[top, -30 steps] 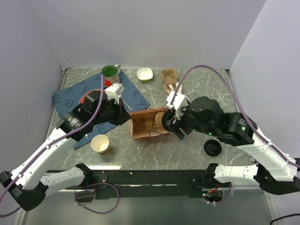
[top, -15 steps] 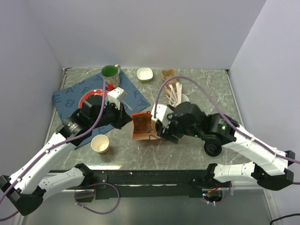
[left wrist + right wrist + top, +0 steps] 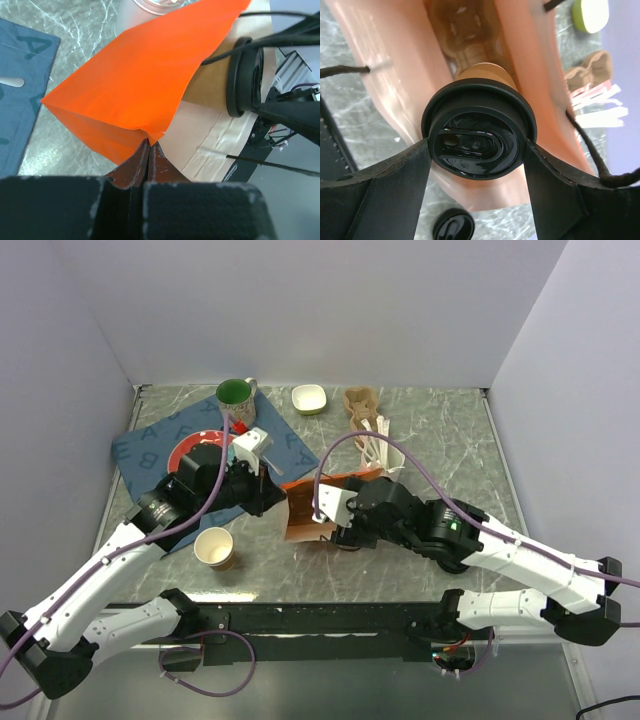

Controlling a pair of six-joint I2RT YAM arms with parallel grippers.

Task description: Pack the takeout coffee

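The takeout coffee (image 3: 479, 135), a brown paper cup with a black lid, lies lid-first toward the right wrist camera. My right gripper (image 3: 479, 150) is shut on it, one finger on each side of the lid. The cup's body is inside the mouth of an orange paper bag (image 3: 530, 65). In the left wrist view the cup (image 3: 244, 75) shows at the bag's opening. My left gripper (image 3: 149, 146) is shut on the edge of the bag (image 3: 150, 85) and holds it up. In the top view the bag (image 3: 300, 512) sits between my left gripper (image 3: 274, 496) and right gripper (image 3: 338, 530); the cup is hidden there.
A lidless tan paper cup (image 3: 215, 548) stands near the front left. A blue cloth (image 3: 150, 445) with a red plate (image 3: 190, 450), a green mug (image 3: 237, 395), a small bowl (image 3: 309, 398), a cardboard holder (image 3: 360, 400) and stirrers (image 3: 375, 445) lie behind. A loose black lid (image 3: 452, 225) lies beside the bag.
My right gripper has moved down with the coffee, from the bag's mouth slightly further in. The bag has tipped so its orange side faces up. My left gripper keeps its hold.
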